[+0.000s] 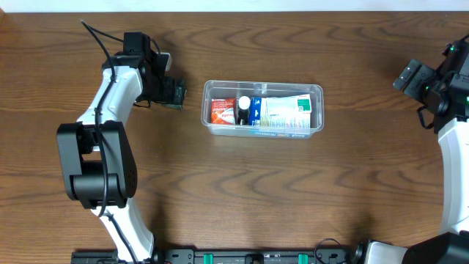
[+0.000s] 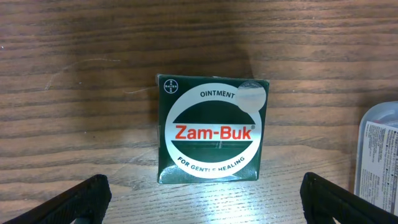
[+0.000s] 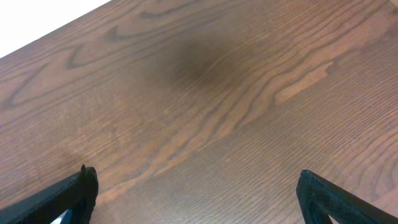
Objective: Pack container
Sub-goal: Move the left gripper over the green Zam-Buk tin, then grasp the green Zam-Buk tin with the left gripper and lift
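The clear plastic container (image 1: 316,94) sits mid-table and holds a red packet (image 1: 222,110), a small white-capped bottle (image 1: 242,108) and blue-and-white boxes (image 1: 282,111). A dark green Zam-Buk ointment box (image 2: 212,129) lies flat on the wood, left of the container. My left gripper (image 2: 202,200) hovers over it, open, both fingers (image 2: 74,202) wide apart and just short of the box, not touching it. Overhead, the left gripper (image 1: 174,94) covers most of that box. My right gripper (image 3: 198,190) is open over bare wood, far right (image 1: 412,76).
The container's corner (image 2: 380,152) shows at the right edge of the left wrist view. The table's back edge (image 3: 37,37) is near the right gripper. Both arm bases stand at the table's front edge.
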You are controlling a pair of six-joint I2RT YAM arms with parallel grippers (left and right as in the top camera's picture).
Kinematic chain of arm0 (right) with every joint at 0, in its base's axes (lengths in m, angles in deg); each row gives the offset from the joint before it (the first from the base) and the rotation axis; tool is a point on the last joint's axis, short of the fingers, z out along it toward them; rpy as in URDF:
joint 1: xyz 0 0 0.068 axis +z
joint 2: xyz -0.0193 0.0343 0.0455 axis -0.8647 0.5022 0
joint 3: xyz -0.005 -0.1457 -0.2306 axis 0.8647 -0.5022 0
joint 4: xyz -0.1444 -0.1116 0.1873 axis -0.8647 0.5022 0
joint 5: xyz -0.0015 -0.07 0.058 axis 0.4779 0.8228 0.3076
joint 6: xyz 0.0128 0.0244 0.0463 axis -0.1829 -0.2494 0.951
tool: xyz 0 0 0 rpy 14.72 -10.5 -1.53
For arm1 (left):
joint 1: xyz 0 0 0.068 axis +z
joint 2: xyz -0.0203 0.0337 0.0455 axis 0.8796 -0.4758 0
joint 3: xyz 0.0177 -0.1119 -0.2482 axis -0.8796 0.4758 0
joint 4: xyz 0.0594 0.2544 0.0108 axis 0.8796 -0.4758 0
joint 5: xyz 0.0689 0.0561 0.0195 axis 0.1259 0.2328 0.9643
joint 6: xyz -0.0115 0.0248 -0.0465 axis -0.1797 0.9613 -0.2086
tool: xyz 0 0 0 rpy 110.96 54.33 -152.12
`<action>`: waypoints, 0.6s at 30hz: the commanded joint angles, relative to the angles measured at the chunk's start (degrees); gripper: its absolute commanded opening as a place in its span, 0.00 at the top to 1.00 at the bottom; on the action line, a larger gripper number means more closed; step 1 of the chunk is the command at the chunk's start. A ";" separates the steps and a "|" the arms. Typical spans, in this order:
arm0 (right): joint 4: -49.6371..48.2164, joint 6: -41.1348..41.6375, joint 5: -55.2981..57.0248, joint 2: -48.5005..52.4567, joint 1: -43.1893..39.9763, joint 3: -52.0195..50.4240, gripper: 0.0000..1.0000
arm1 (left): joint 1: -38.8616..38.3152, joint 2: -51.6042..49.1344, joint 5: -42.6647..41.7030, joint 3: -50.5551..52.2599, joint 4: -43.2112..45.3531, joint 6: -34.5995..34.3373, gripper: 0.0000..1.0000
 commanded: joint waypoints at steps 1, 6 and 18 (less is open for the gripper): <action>0.04 0.76 0.17 -0.04 -0.37 0.24 0.01 | 0.09 0.09 -0.37 -0.87 0.04 0.48 0.02; 0.04 0.76 0.17 -0.04 -0.37 0.24 0.01 | 0.09 0.02 -0.37 -0.81 0.24 0.48 0.02; 0.04 0.76 0.17 -0.04 -0.37 0.24 0.01 | 0.09 -0.24 -0.31 -0.50 2.51 0.55 0.02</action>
